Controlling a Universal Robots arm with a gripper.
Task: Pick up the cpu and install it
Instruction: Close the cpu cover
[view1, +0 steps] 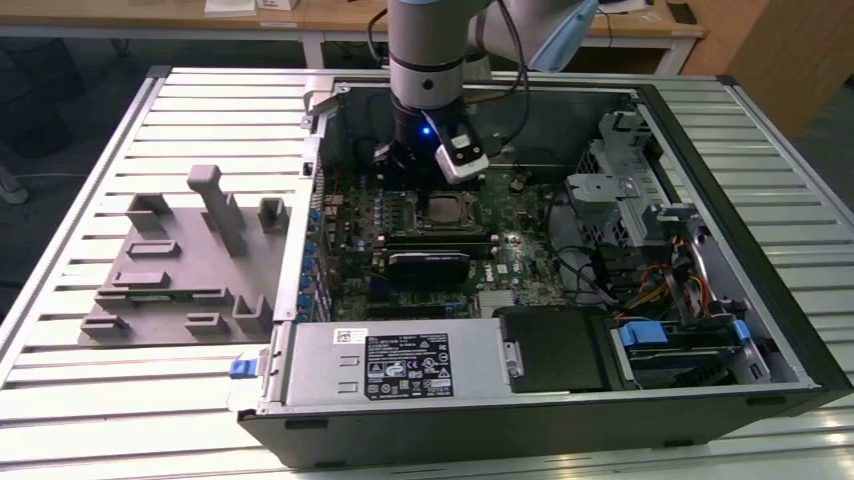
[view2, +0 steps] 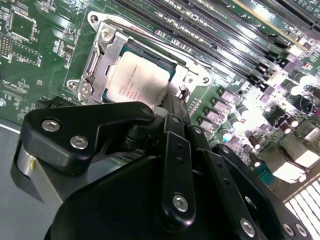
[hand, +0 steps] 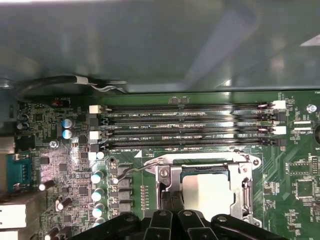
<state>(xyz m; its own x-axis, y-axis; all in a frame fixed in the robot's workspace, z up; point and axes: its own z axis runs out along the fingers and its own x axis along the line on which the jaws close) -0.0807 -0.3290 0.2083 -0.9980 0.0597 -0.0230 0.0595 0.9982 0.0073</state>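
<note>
Gripper (view2: 174, 102) down at the edge of the cpu (view2: 137, 82); it is closed. Left to right in the exterior view: one grey fixture block (view1: 174, 265), then one cpu flat in one socket frame (view2: 95, 65), four memory slots (hand: 190, 125) beside. Probably light, stiff, slick-topped, fragile underneath; best pinched by opposite edges.

One silvery-grey square cpu (view2: 137, 80) is sitting in one square metal socket frame (view2: 95, 62), just ahead of one black hand (view2: 174, 102); four long black memory slots (hand: 185, 118) are lying beyond them.
</note>
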